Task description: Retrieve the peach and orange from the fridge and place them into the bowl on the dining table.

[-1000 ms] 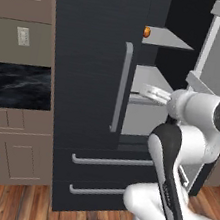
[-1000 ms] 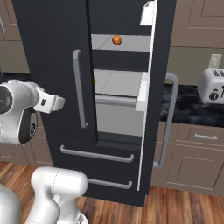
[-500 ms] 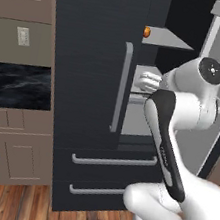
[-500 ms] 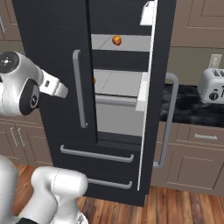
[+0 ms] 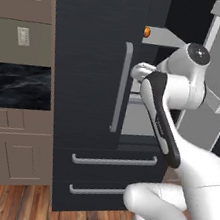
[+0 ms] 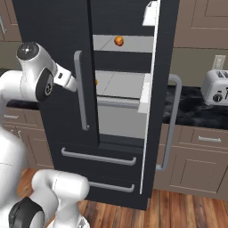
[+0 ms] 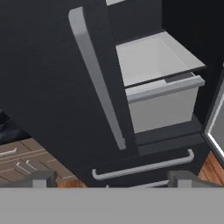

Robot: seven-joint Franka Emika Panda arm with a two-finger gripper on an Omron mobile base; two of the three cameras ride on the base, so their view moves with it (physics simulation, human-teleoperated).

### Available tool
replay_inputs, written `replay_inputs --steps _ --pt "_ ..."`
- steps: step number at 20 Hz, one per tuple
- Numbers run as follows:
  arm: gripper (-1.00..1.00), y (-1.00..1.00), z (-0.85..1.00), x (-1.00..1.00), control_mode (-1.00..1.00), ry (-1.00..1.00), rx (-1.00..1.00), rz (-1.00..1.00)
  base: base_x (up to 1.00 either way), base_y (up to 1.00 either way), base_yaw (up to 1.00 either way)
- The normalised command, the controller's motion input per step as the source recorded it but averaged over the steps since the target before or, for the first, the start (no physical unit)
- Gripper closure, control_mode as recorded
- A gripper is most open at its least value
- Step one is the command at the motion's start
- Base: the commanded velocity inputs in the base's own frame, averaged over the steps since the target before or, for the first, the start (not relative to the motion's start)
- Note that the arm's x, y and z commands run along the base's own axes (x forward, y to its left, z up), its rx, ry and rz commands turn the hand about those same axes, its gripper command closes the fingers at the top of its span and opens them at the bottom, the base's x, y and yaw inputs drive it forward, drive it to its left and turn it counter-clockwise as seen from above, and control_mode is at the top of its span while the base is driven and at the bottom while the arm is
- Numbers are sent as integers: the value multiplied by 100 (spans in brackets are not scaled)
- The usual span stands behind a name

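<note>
wide open and holding nothing, the gripper hangs in front of the fridge; in the hand view its two finger tips stand far apart at the bottom, aimed at the closed left door and its grey bar handle. in the right base view the wrist pokes out from the arm's white shoulder toward that handle, close to it, though contact cannot be judged.

the fridge's right door is swung open, the left one shut. on an upper grey-white shelf sits the peach, a small mottled red-orange ball, also seen at the closed door's edge in the left base view. one shelf lower, a sliver of bright orange peeks out just past the edge of the closed door; most of it is hidden. below that shelf is a pale bin with an open top, nothing visible inside it. two drawers with horizontal handles run across the bottom of the fridge.

left of the fridge are brown cabinets and a dark marbled countertop. to its right, a silver toaster stands on a black counter over more brown cabinets. wood floor runs under everything.
</note>
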Motion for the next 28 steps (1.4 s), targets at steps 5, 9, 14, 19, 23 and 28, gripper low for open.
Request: replay_inputs --steps 5,9,14,19,23,28 --pt "-100 0 -37 44 -100 -23 -2 3 0 0 0" --pt "-100 2 -20 39 -100 -29 -2 3 0 0 0" --pt "-100 2 -3 71 -100 -2 0 3 0 0 0" --pt "-100 5 -1 99 -100 10 0 4 0 0 0" --pt "-100 13 -19 93 -100 2 0 2 0 0 0" --pt "-100 27 -36 81 -100 0 0 0 0 0 0"
